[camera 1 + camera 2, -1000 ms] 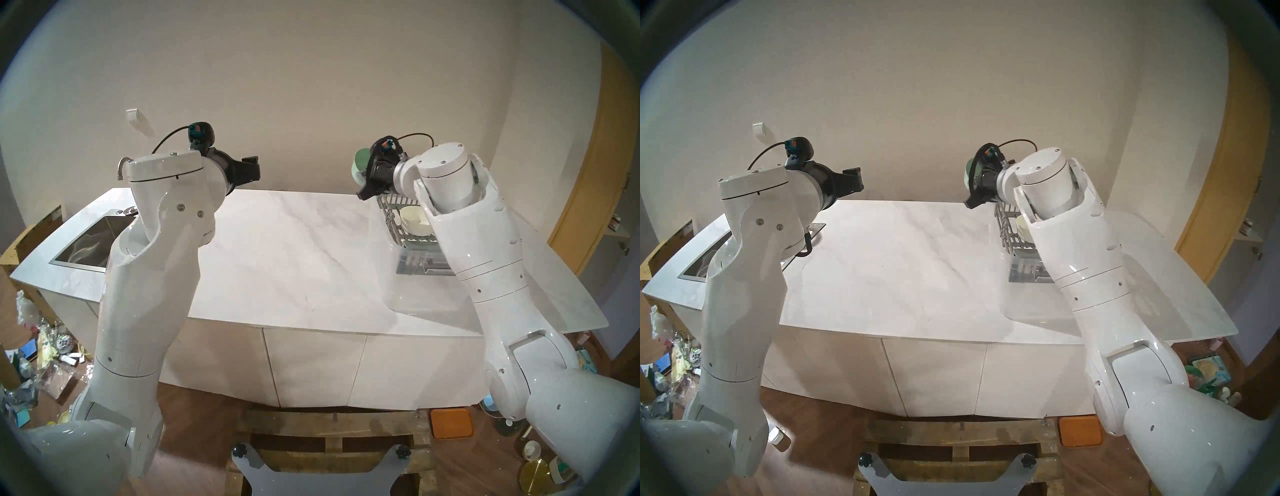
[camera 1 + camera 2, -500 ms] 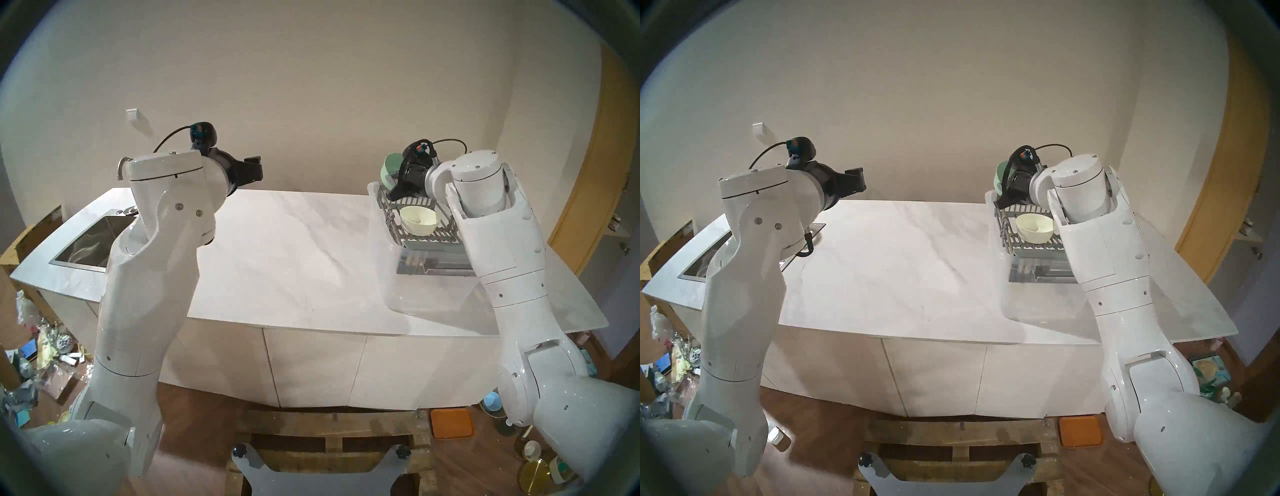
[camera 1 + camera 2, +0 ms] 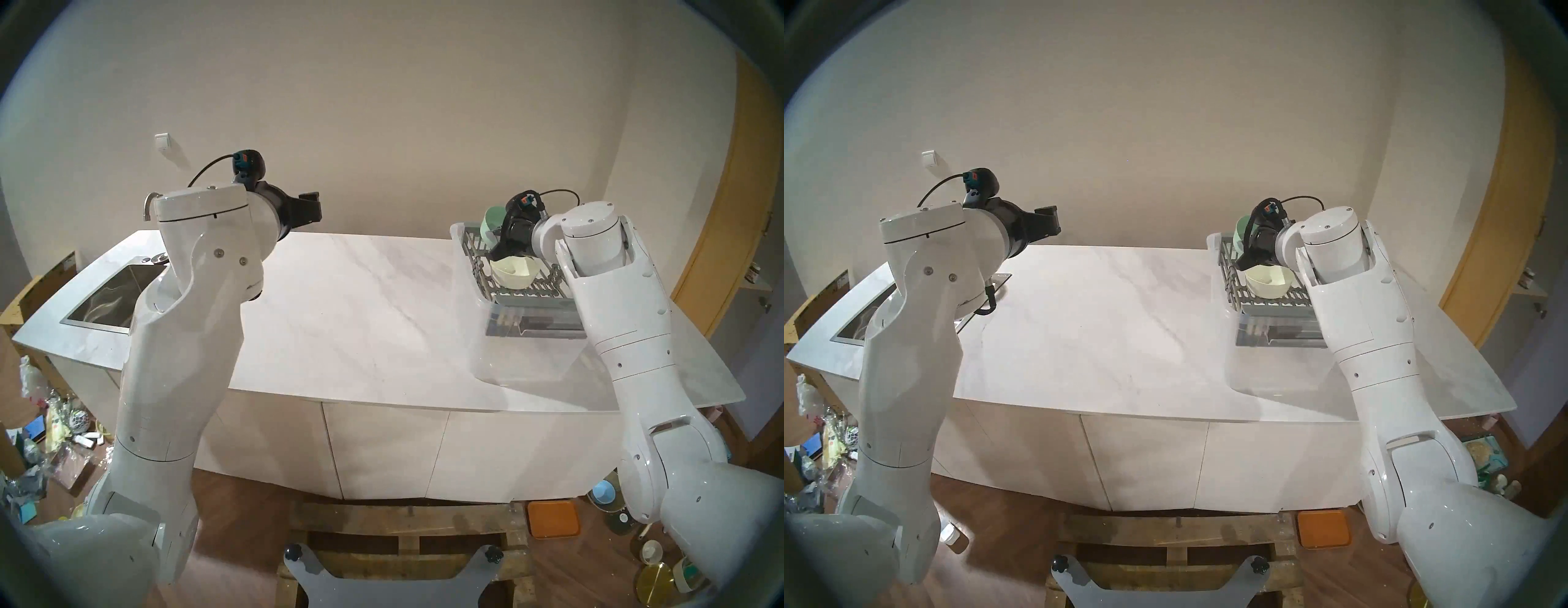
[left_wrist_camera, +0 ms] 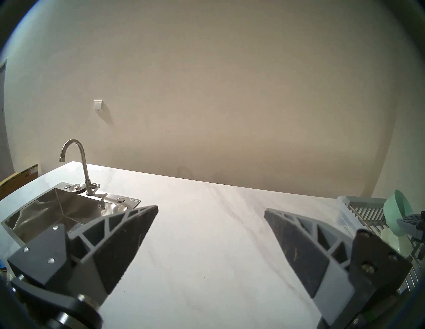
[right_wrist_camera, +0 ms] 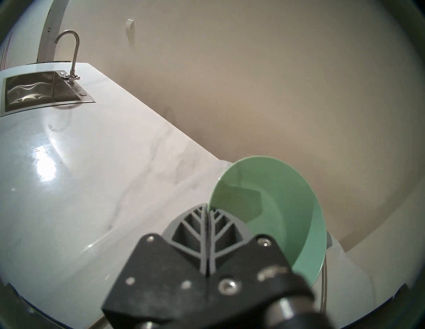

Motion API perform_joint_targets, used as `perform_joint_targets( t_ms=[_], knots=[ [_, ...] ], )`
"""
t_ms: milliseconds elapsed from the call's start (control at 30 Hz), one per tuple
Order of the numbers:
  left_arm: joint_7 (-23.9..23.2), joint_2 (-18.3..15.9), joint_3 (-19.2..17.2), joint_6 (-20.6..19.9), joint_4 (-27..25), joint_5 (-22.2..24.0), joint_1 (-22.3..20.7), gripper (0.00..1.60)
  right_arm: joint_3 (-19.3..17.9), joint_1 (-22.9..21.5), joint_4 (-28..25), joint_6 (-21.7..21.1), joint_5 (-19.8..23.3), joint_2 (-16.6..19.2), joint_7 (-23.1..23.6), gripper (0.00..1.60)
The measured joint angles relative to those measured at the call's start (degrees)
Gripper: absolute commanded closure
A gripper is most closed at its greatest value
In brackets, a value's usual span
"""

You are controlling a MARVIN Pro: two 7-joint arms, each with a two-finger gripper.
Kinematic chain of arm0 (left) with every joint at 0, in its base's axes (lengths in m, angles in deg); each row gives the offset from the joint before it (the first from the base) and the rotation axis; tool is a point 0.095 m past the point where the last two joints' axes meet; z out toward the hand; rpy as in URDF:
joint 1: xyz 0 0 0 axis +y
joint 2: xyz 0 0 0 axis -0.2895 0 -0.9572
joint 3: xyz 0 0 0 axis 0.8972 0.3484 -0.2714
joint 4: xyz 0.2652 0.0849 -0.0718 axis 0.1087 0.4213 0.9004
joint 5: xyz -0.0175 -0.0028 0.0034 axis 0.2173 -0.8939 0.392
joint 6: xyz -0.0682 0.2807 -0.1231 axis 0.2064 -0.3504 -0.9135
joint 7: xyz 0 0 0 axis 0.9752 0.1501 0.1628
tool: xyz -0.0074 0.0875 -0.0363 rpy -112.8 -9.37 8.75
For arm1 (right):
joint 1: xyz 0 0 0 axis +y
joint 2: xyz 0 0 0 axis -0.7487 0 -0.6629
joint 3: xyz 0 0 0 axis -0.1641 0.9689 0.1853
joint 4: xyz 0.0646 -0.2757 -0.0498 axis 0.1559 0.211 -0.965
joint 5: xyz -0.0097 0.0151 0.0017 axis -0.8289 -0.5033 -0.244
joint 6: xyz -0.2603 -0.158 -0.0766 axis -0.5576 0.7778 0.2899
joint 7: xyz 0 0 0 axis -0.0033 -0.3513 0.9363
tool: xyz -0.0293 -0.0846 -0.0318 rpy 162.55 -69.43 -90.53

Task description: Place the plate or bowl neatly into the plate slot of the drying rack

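A: Right claw [image 5: 207,208] is pinched shut on the rim of the green bowl [image 5: 273,206], holding it on edge, opening facing sideways. Probably so the rim can drop between the teeth.

B: Where's the bowl relative to the rack [image 3: 475,254]?

A: Over the far end of it, above the slot bars [image 3: 530,288]. Can't tell if it touches anything yet; the claw blocks the lower rim in the head views.

B: Anything already in there?

A: Cream bowl [image 3: 515,271], sitting open side up on the bars, not stood in a slot. It's just beside and under the right claw, so the green one has to go in behind it. Risk of clipping it on the way down, I'd say.

B: Rack itself?

A: Sits inside a clear tub [image 3: 500,361] on the counter [image 3: 360,318], right side.

B: Left claw [image 4: 211,210]?

A: Spread wide, empty, hovering over the counter well apart from the rack. Sink [image 4: 57,213] and tap [image 4: 78,160] lie beyond it. Looks parked out of the way.

B: Stage?

A: Bowl carried to rack, not released. Next is lowering it into a gap, then letting go.
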Motion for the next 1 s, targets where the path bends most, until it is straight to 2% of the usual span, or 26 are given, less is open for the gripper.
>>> perform_joint_targets(
  t_ms=[400, 667, 1000],
  knots=[
    [0.0, 0.0, 0.01, 0.0, 0.0, -0.11, -0.01, 0.0, -1.44, 0.94, 0.71, 1.51, 0.03, 2.54, 0.88, 1.6],
    [0.0, -0.01, 0.02, 0.0, 0.0, -0.1, -0.02, 0.0, -2.12, 2.37, -0.74, 1.48, 0.09, 4.12, 2.26, 1.6],
    [0.0, -0.02, 0.03, 0.0, 0.0, -0.04, -0.02, 0.0, -2.91, 3.84, -1.67, 1.48, 0.12, 4.65, 3.0, 1.6]
  ],
)
